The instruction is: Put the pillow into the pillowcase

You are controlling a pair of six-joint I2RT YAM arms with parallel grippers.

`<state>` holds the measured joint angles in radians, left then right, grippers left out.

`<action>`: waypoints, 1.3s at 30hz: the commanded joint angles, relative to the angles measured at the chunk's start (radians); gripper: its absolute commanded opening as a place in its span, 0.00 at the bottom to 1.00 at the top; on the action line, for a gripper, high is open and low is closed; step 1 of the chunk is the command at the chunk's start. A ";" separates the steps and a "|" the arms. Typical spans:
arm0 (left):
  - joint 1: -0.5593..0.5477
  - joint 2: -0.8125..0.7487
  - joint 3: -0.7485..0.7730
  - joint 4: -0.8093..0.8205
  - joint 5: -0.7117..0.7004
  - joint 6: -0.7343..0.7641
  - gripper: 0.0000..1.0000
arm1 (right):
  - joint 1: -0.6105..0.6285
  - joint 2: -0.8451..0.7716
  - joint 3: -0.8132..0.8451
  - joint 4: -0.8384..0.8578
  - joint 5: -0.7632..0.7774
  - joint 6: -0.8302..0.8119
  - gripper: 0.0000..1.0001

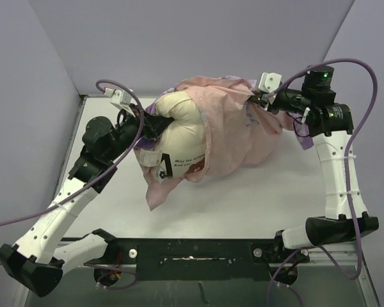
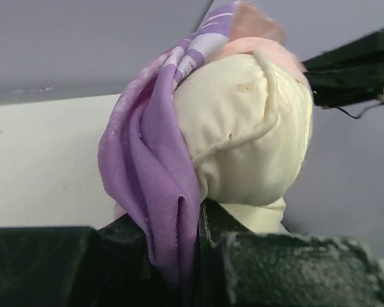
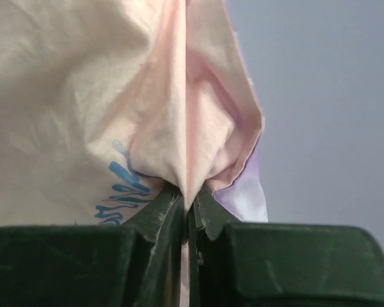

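While the pillow (image 1: 178,128) is held up above the tabletop (image 1: 262,192), its long axis runs roughly from the left edge toward the right edge. Its bare, rounded end points left. That end is plump, cream-beige and smooth, with a raised seam curving over it in the left wrist view. A line of black text (image 1: 184,160) shows on its near side.

The rest of the pillow sits inside the pillowcase (image 1: 240,125), which wraps its right part in loose, wrinkled folds. The thin cloth shows mostly its pale pink side, with faint blue marks. The purple-pink side appears at the mouth, bunched beside the pillow's bare end, and a bit at the far right end. A limp flap of the case trails from the mouth toward the near edge and hangs above the tabletop.

The left gripper (image 1: 152,125) is at the pillow's left end, with its fingers pressed together on a fold of the purple cloth at the mouth. The cream pillow bulges just beyond them. The right gripper (image 1: 258,100) is at the far right end of the bundle. Its fingers pinch a gathered ridge of the pale pink cloth, which is raised above the tabletop there.
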<state>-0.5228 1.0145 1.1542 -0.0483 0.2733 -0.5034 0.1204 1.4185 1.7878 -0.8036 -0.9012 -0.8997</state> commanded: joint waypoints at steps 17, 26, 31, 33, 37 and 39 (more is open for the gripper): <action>0.048 0.206 -0.259 -0.211 -0.544 -0.596 0.45 | 0.022 0.222 0.005 0.170 0.250 0.233 0.60; 0.089 -0.081 -0.293 -0.374 -0.564 -0.175 0.78 | 0.208 0.060 -0.335 0.170 -0.071 0.485 0.76; 0.106 -0.306 -0.520 -0.239 -0.253 -0.280 0.72 | 0.259 0.074 -0.433 0.181 0.079 0.554 0.72; 0.106 -0.337 -0.655 -0.123 -0.157 -0.405 0.67 | 0.292 0.100 -0.436 0.165 0.150 0.518 0.72; 0.099 -0.264 -0.832 0.161 -0.057 -0.599 0.58 | 0.383 0.165 -0.429 0.140 0.277 0.456 0.72; 0.089 -0.190 -0.844 0.215 -0.046 -0.617 0.59 | 0.418 0.191 -0.424 0.144 0.331 0.443 0.72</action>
<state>-0.4232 0.7242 0.3454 -0.0948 0.0937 -0.9695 0.4622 1.5967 1.3479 -0.6682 -0.7052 -0.4206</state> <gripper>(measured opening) 0.580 0.720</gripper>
